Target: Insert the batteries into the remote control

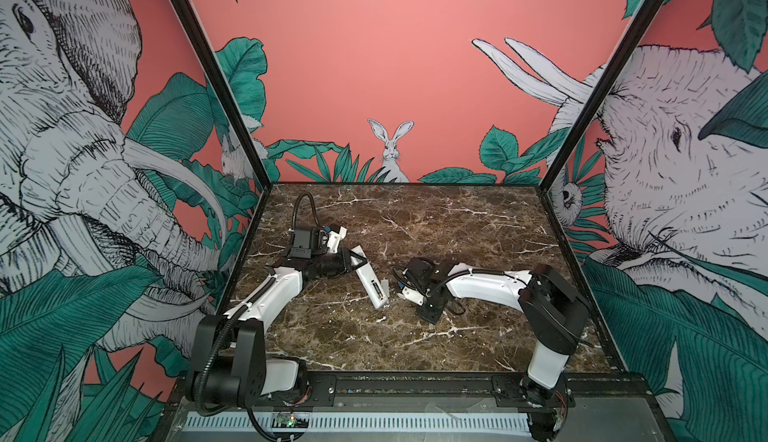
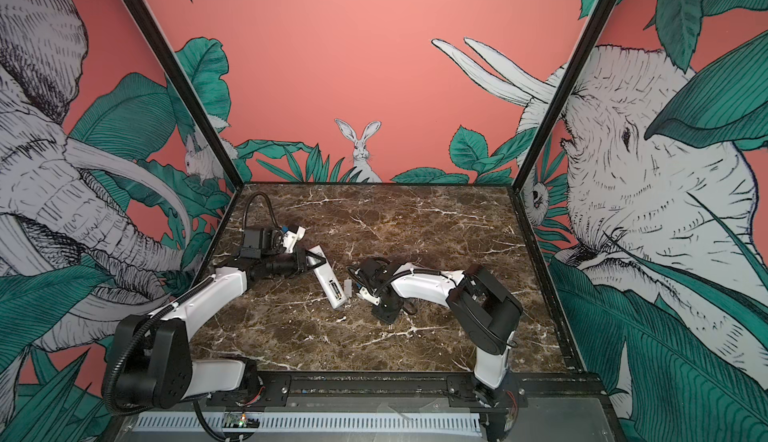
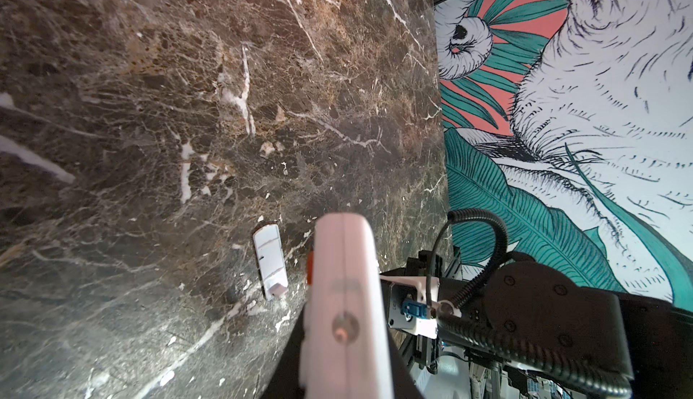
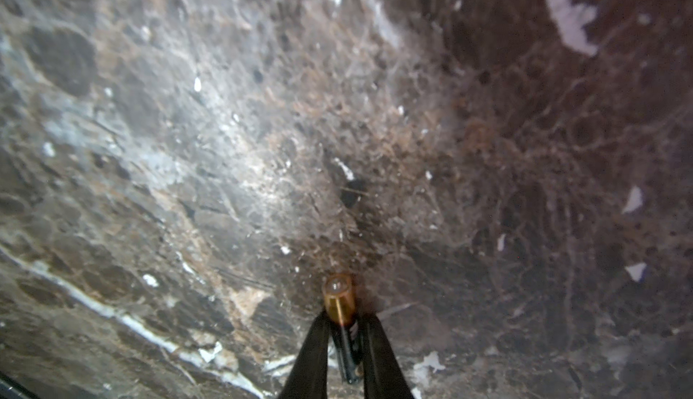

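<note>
The white remote control (image 1: 368, 276) (image 2: 328, 279) is held slanted above the marble with its open battery bay (image 1: 378, 290) at the near end. My left gripper (image 1: 360, 262) (image 2: 316, 262) is shut on its far half. In the left wrist view the remote control (image 3: 345, 296) shows end-on between the dark fingers (image 3: 285, 374). My right gripper (image 1: 430, 319) (image 2: 387, 317) points down at the table to the right of the remote. Its fingers (image 4: 318, 348) are closed on a battery (image 4: 339, 297) with a copper end and a black body. The right gripper (image 4: 341, 318) holds it close to the marble.
A small flat white cover piece (image 3: 270, 262) (image 2: 347, 285) lies on the table just beside the remote's bay end. Black frame posts and the patterned walls bound the marble table (image 1: 415, 220) at back and sides. A black rail (image 1: 415, 384) runs along the front.
</note>
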Robot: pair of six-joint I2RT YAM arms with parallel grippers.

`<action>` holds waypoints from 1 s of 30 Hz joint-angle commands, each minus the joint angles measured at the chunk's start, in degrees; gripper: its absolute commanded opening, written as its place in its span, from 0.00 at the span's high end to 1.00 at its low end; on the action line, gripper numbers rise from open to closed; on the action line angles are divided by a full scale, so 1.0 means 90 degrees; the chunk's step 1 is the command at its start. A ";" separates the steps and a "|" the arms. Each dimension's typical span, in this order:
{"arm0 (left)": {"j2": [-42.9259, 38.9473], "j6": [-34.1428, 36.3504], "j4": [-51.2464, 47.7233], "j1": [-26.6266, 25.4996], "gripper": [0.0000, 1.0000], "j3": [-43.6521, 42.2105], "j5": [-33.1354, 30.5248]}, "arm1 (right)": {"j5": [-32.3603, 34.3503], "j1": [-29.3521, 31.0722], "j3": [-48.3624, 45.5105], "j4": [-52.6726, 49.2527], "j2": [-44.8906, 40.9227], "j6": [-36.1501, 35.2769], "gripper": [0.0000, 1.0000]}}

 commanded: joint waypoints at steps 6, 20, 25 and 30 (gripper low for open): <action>-0.0336 -0.0325 0.0678 0.0037 1.00 -0.0316 0.0316 | -0.0029 0.0036 -0.0100 0.0367 -0.0915 0.0424 0.86; -0.0513 -0.0424 0.0921 0.0037 1.00 -0.0421 0.0414 | -0.0012 0.0030 -0.0708 0.0653 -0.0889 0.0941 0.63; -0.0489 -0.0468 0.0978 0.0035 1.00 -0.0403 0.0444 | 0.0164 0.0028 -0.0622 0.0522 -0.0499 0.0987 0.61; -0.0475 -0.0453 0.0965 0.0033 1.00 -0.0402 0.0459 | 0.0255 0.0027 -0.0533 0.0599 -0.0216 0.0982 0.72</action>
